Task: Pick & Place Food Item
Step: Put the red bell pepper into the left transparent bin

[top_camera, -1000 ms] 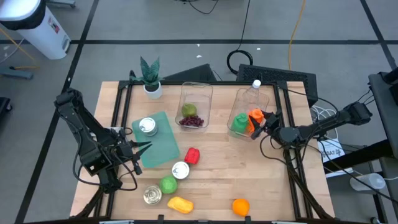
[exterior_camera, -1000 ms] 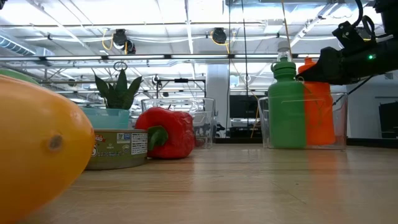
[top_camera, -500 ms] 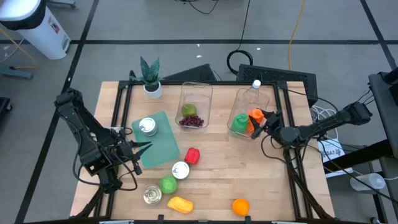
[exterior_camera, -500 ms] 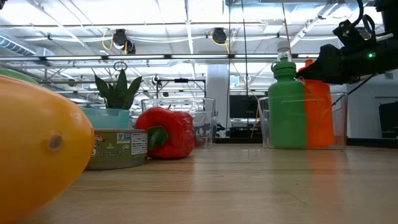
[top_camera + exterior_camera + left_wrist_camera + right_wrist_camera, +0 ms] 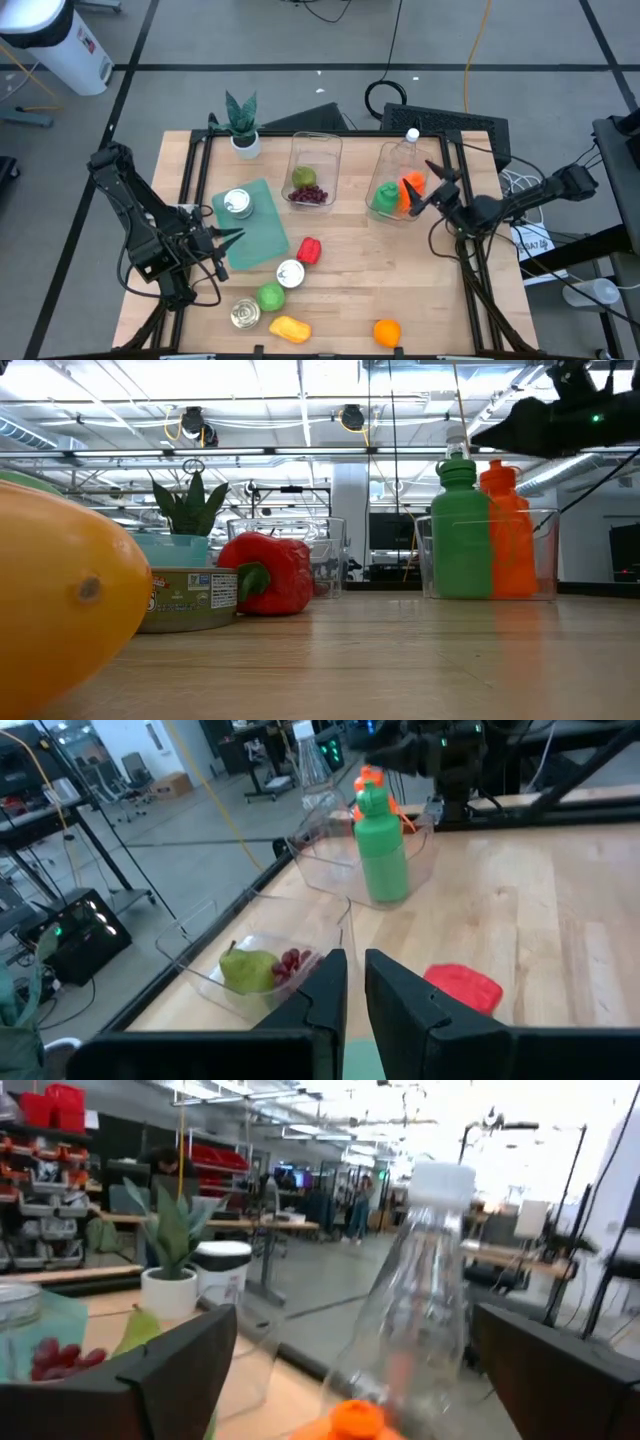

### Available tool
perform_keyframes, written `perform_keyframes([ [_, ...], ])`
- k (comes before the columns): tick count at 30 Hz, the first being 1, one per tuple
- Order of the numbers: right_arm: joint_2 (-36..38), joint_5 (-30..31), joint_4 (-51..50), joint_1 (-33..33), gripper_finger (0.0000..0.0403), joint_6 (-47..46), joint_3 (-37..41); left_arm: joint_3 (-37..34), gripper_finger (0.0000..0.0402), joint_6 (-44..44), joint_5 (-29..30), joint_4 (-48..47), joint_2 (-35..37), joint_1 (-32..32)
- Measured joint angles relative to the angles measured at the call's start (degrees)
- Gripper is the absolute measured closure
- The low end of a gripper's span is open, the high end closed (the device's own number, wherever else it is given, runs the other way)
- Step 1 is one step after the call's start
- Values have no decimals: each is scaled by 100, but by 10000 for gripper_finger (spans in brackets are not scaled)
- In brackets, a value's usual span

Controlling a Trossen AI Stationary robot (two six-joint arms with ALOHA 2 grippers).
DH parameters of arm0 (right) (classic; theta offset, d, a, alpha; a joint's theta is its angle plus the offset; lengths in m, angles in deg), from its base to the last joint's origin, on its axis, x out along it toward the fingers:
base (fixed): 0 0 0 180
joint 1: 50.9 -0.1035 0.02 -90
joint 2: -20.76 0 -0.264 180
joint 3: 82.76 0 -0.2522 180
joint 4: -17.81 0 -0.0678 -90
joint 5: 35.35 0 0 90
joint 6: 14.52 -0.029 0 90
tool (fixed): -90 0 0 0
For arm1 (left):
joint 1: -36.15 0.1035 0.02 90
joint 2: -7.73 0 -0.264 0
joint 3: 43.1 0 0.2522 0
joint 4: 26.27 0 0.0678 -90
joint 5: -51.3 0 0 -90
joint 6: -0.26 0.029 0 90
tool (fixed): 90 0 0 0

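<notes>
An orange bottle point(image 5: 505, 530) stands upright beside a green bottle point(image 5: 460, 530) in a clear bin point(image 5: 405, 190) at the table's far right. My right gripper point(image 5: 428, 188) hovers open just above the orange bottle's cap point(image 5: 355, 1422), touching nothing. A clear bottle point(image 5: 420, 1300) stands beyond it. A red pepper point(image 5: 309, 250) lies mid-table. My left gripper point(image 5: 225, 240) waits shut over the left edge of a green mat point(image 5: 255, 225) on the left, holding nothing.
A second clear bin point(image 5: 312, 175) holds a pear and grapes. Cans point(image 5: 237, 203) point(image 5: 290, 273) point(image 5: 244, 314), a green fruit point(image 5: 271, 297), a yellow fruit point(image 5: 288, 327) and an orange point(image 5: 387, 332) lie toward the near edge. A potted plant point(image 5: 243, 125) stands far left.
My right gripper has opened wide, let go of the orange bottle's top, risen above it and tipped its fingers upward. The orange bottle stays upright in the bin, its neck and cap now uncovered.
</notes>
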Motion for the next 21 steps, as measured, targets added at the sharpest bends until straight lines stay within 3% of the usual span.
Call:
perform_keyframes([
  [5,115,-286,153,-513,6,877,-686,0,352,106,-177,2,-1,0],
  [7,99,-941,-228,-838,8,699,-999,0,352,186,-144,6,-1,0],
  [12,-275,-2827,-2199,-1431,39,-803,-1742,0,352,745,-5,319,-1,0],
  [14,-609,-3584,-2150,-1534,74,-924,-1790,0,352,1027,-96,513,-1,0],
  [17,-1174,-4422,-1083,-1574,153,-618,-1751,0,352,1518,-361,736,-1,2],
  [21,-1918,-4525,-155,-1492,292,-172,-1749,2,352,2274,-960,700,1,290],
])
